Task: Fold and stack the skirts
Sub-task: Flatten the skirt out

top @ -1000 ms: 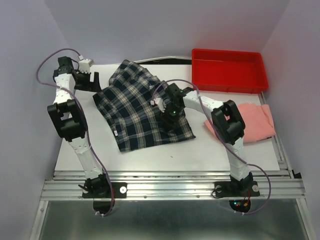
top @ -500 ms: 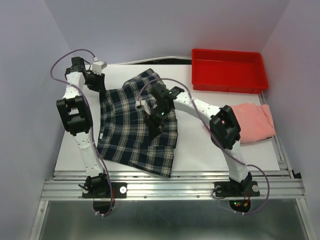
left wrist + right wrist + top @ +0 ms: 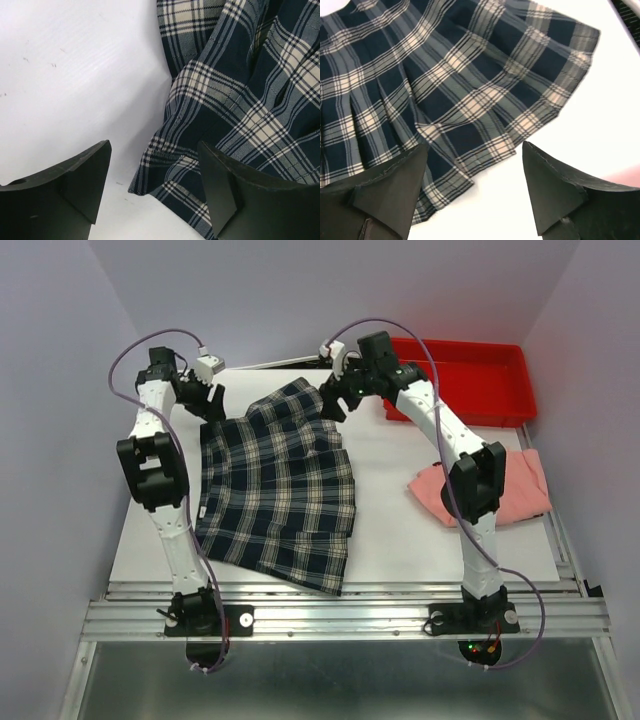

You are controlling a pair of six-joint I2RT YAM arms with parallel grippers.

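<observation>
The pleated plaid skirt (image 3: 275, 490) lies spread flat on the white table (image 3: 430, 540), left of centre. My left gripper (image 3: 206, 400) is open over its far left corner; in the left wrist view (image 3: 155, 170) that plaid corner (image 3: 225, 100) lies between the open fingers. My right gripper (image 3: 333, 402) is open and empty at the skirt's far right corner; the right wrist view (image 3: 475, 170) shows the plaid hem (image 3: 445, 75) under and beyond the left finger. The salmon-pink skirt (image 3: 515, 485) lies folded at the right edge, partly hidden by the right arm.
A red plastic tray (image 3: 455, 380) stands at the back right, just behind the right arm's wrist. The side walls stand close on the left and right. Bare white table shows in front of the pink skirt and left of the plaid skirt.
The right gripper left the middle of the plaid skirt and moved to its far right corner. The skirt now reaches further to the front. The left gripper came closer to its far left corner.
</observation>
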